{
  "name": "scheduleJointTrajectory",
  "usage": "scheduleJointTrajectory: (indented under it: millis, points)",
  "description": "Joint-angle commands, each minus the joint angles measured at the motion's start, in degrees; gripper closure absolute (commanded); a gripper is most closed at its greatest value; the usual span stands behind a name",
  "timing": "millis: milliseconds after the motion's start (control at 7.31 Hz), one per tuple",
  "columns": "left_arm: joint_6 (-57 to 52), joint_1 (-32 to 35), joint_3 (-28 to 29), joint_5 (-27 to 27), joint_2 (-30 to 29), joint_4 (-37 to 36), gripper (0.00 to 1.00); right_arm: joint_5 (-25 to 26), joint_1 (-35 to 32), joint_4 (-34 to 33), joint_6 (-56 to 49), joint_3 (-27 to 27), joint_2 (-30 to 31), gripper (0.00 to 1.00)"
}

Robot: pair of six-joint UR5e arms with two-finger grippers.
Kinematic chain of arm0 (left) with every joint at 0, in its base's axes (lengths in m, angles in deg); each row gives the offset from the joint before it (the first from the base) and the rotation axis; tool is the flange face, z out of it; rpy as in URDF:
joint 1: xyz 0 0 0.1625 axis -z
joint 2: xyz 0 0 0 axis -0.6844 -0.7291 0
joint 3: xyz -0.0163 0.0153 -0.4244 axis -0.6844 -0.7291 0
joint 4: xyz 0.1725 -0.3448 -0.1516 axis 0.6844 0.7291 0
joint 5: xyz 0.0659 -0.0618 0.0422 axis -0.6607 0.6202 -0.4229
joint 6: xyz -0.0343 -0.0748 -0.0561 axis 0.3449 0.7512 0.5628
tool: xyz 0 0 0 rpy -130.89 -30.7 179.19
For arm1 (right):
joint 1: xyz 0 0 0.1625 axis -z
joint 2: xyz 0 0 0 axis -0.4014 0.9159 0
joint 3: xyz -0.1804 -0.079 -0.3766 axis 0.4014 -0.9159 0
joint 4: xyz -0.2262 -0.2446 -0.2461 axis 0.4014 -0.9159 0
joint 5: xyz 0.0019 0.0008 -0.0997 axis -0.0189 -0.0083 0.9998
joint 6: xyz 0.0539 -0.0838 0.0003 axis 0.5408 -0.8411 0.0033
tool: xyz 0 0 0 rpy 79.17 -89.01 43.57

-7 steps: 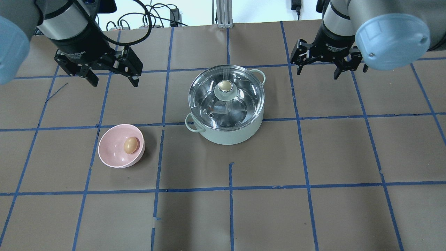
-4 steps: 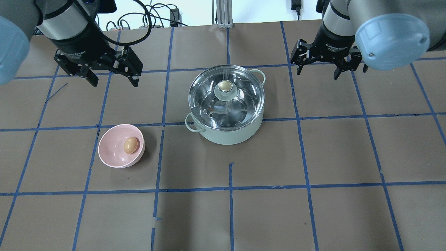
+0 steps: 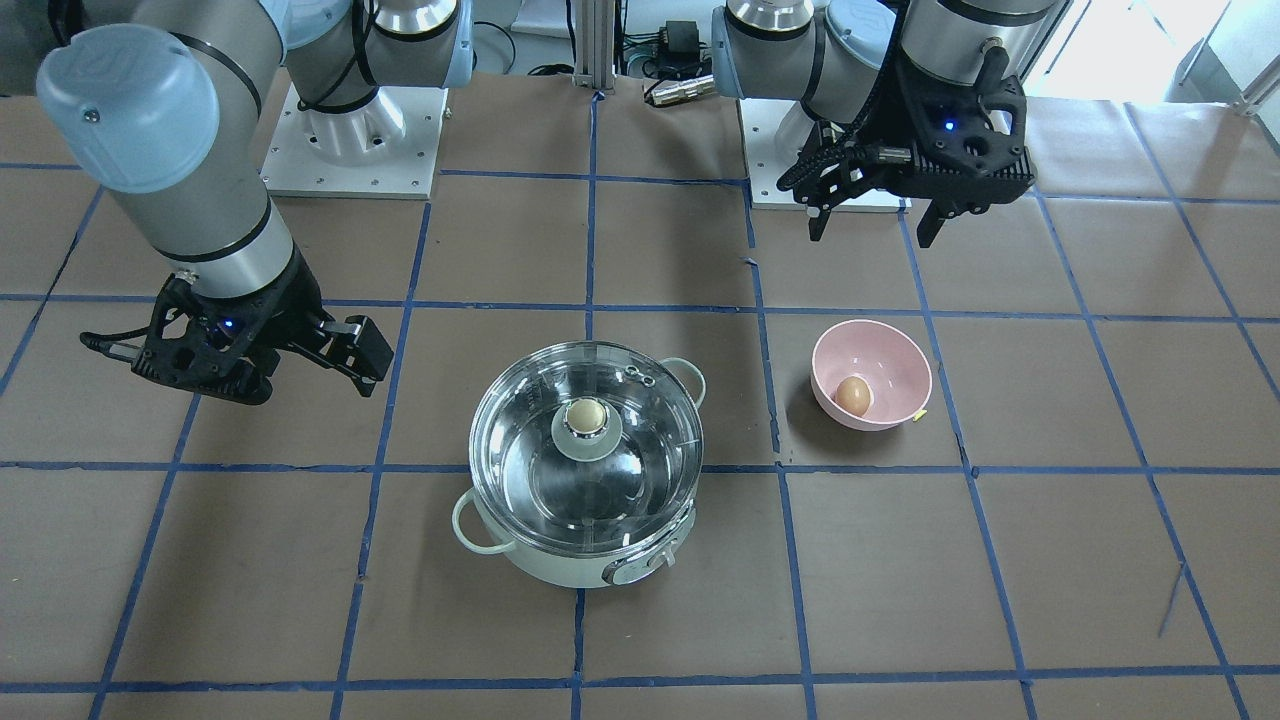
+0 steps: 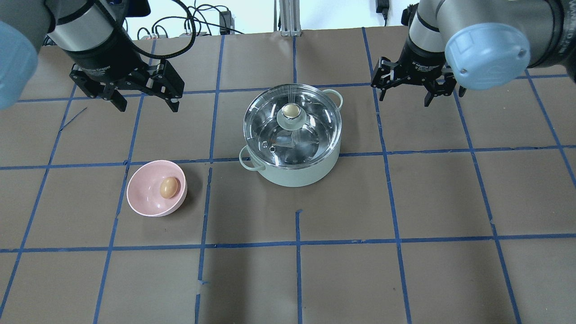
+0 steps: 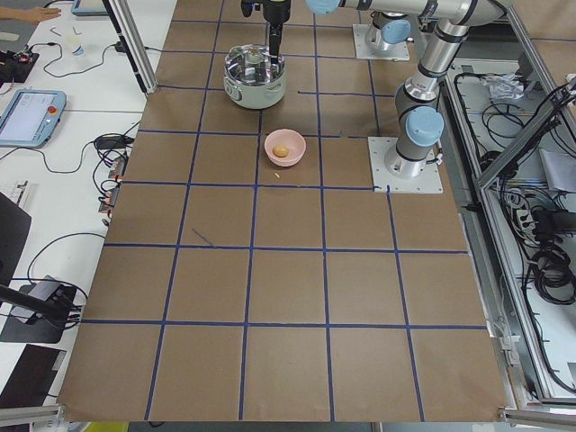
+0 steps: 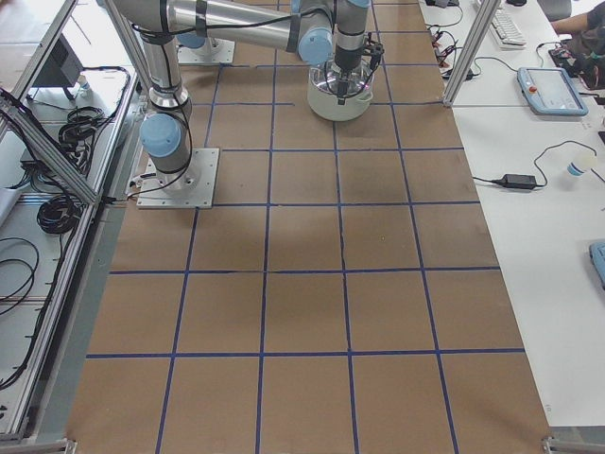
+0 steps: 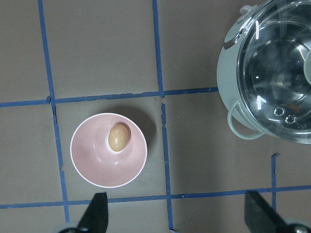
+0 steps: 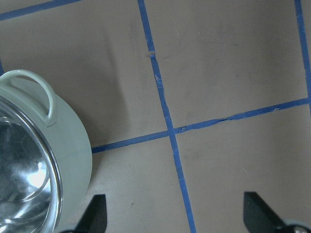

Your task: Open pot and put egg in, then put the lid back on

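Observation:
The mint-white pot (image 4: 297, 173) stands mid-table with the glass lid (image 4: 315, 130) on it, beige knob (image 4: 291, 109) on top. The brown egg (image 4: 168, 187) lies in a pink bowl (image 4: 135, 198) to the pot's left. My left gripper (image 4: 147, 107) is open and empty, hovering beyond the bowl; its wrist view shows the egg (image 7: 118, 137) and the pot (image 7: 226, 73). My right gripper (image 4: 405, 99) is open and empty, above the table right of the pot; its wrist view shows the pot's wall (image 8: 73, 141) and a loop handle.
The table is brown paper with a blue tape grid. The robot's base plates (image 3: 350, 150) sit at the near edge. Cables lie past the far edge (image 4: 202, 22). The pot's control knob (image 3: 640, 568) faces away from the robot.
My right gripper has shifted a little downward. The left gripper, pot, lid, bowl and egg have not moved.

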Motion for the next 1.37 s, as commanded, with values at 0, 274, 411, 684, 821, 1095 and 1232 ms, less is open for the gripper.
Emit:
scheduleJointTrajectory:
  millis: [0,274,411,684,821,1095,1232]
  points:
    - [0.0,0.0,0.0,0.0,0.0,0.0,0.0,-0.41,-0.31,-0.7,0.94,-0.48,-0.51,0.0]
    - [0.0,0.0,0.0,0.0,0.0,0.0,0.0,-0.5,-2.33,-0.61,1.65,-0.83,0.28,0.0]
    - [0.0,0.0,0.0,0.0,0.0,0.0,0.0,-0.5,-4.69,-2.87,3.05,-0.83,-0.15,0.0]
    - [0.09,0.0,0.0,0.0,0.0,0.0,0.0,-0.41,-9.17,-4.21,8.3,-0.66,-0.33,0.0]
    - [0.0,0.0,0.0,0.0,0.0,0.0,0.0,-0.5,-10.76,-4.47,12.94,-0.83,-1.12,0.0]
    - [0.0,0.0,0.0,0.0,0.0,0.0,0.0,-2.25,-14.01,-9.73,16.15,-1.09,-2.87,0.0]
    - [0.0,0.0,0.0,0.0,0.0,0.0,0.0,-2.08,-15.85,-10.01,18.5,-2.58,-4.36,0.0]
